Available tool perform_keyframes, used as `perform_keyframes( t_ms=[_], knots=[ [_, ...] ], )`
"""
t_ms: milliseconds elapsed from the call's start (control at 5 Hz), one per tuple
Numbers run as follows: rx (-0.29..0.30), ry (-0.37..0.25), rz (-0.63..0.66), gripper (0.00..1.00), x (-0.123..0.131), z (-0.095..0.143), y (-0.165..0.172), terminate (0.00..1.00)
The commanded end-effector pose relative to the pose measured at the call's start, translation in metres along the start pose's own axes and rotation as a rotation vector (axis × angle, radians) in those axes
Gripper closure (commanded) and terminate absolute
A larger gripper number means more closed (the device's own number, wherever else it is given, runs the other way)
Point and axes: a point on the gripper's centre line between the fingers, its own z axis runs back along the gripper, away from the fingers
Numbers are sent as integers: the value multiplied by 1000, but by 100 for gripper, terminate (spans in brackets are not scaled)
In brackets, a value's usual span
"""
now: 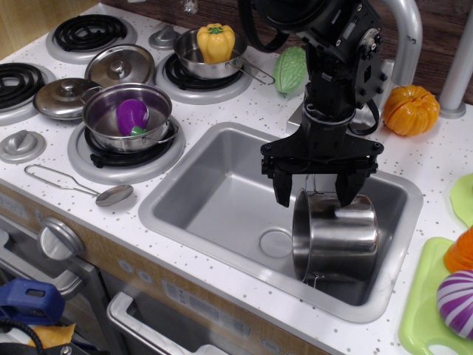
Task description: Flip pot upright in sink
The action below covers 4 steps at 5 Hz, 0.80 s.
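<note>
The pot (pixel 340 240), a tall shiny steel cylinder with thin wire loop handles, lies on its side in the right half of the grey sink (pixel 214 200). Its mouth faces left, toward the round drain (pixel 276 242). My gripper (pixel 315 196) hangs straight down over the pot's upper side near the mouth. Its jaws are spread wide. The left fingertip (pixel 284 198) is just left of the rim and the right fingertip (pixel 345 196) is in front of the pot's wall. I cannot tell whether the fingers touch the pot.
A shallower steel pot with a purple vegetable (pixel 129 115) and a small pan with a yellow pepper (pixel 214 44) stand on the stove at left. A ladle (pixel 89 190) lies near the sink's left edge. The faucet (pixel 403 37), an orange pumpkin (pixel 410 109) and a green vegetable (pixel 290 70) are behind the sink.
</note>
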Motion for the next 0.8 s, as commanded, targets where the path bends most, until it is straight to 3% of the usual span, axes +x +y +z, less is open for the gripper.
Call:
perform_keyframes(
  t_ms=[0, 200, 600],
  knots=[
    [0, 0, 0, 0, 0, 0, 0, 0],
    [-165, -52, 65, 0, -3, -3, 0, 0],
    [-444, -64, 160, 0, -4, -1, 0, 0]
  ],
)
